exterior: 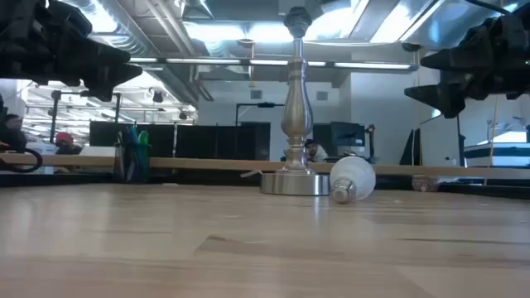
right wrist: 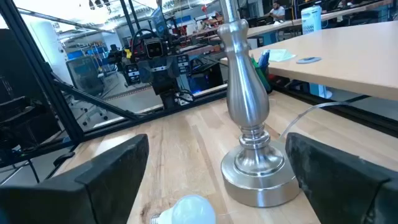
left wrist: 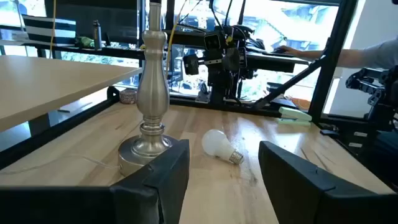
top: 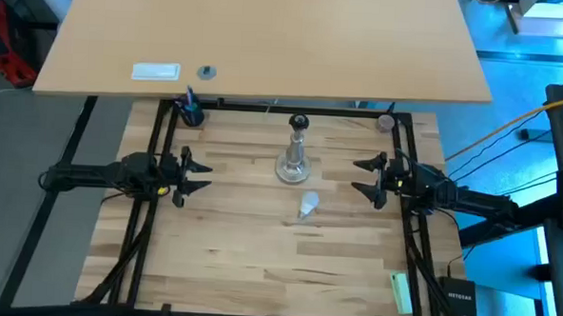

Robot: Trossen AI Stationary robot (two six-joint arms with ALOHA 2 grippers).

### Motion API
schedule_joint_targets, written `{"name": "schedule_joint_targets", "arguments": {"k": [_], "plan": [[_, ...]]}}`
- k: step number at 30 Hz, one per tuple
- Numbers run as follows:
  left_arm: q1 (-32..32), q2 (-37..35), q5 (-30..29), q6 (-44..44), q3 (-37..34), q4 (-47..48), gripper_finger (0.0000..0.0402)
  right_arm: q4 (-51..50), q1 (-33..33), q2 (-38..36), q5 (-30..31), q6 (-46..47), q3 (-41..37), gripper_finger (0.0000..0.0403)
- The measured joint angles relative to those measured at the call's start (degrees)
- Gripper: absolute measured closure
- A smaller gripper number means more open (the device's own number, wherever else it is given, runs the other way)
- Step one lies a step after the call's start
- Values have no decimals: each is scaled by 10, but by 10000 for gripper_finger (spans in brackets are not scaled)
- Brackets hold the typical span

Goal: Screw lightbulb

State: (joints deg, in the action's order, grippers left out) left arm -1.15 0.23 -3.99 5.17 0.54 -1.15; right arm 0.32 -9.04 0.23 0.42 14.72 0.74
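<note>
The white lightbulb (top: 307,205) lies on its side on the wooden table, just near of the stand; it also shows in the low view (exterior: 352,180), the left wrist view (left wrist: 219,144) and the right wrist view (right wrist: 186,210). The silver stand (top: 294,159) with its dark socket top (top: 298,123) stands upright on its round base at the table's middle. My left gripper (top: 197,172) is open at the left, above the table. My right gripper (top: 361,179) is open at the right, above the table. Both are clear of the bulb and the stand.
A light wooden board (top: 268,34) covers the far side, with a white box (top: 156,72) and a small round thing (top: 206,72) on it. A green thing (top: 401,292) lies at the near right corner. A cup with pens (top: 189,109) stands at the far left.
</note>
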Motion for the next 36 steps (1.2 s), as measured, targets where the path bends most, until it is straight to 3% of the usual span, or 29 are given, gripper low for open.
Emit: {"name": "schedule_joint_targets", "arguments": {"k": [36], "plan": [[0,0,0,-7,0,0,219,0,0,0,0,0,0,23]]}}
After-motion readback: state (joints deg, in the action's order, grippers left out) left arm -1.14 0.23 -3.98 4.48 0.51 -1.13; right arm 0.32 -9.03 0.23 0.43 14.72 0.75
